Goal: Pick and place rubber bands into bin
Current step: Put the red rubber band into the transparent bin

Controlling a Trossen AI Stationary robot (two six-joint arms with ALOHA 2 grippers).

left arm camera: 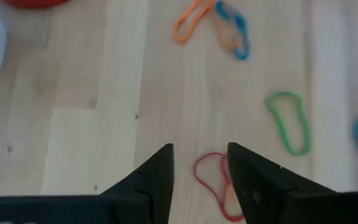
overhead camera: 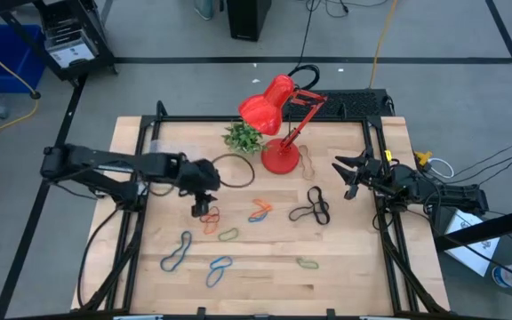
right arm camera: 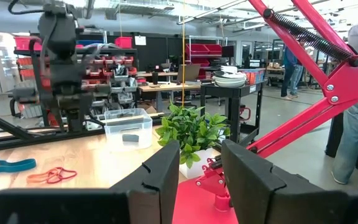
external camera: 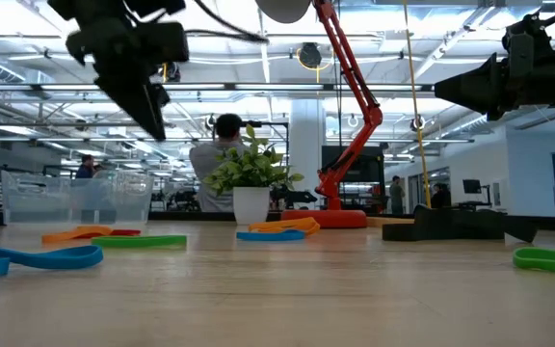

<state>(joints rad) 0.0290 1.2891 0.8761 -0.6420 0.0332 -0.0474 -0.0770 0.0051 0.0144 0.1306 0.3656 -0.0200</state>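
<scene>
Several bands (overhead camera: 229,235) are lying scattered over the bench (overhead camera: 345,276), while the bin (overhead camera: 161,142) is standing at the far left corner, with a dark band seemingly inside it in the right wrist view. The left hand (overhead camera: 202,210) is being moved well above a red band (left arm camera: 211,180), fingers parted narrowly and empty. A straight descent is being called for, so that one strand is caught between the fingertips (left arm camera: 160,167); the orange band (overhead camera: 212,228) touching it is probably best avoided. Open room is being left toward the bin, though the plant (overhead camera: 244,136) is lying close to that path. The right hand (overhead camera: 348,176) is being held open, empty, by the right edge.
</scene>
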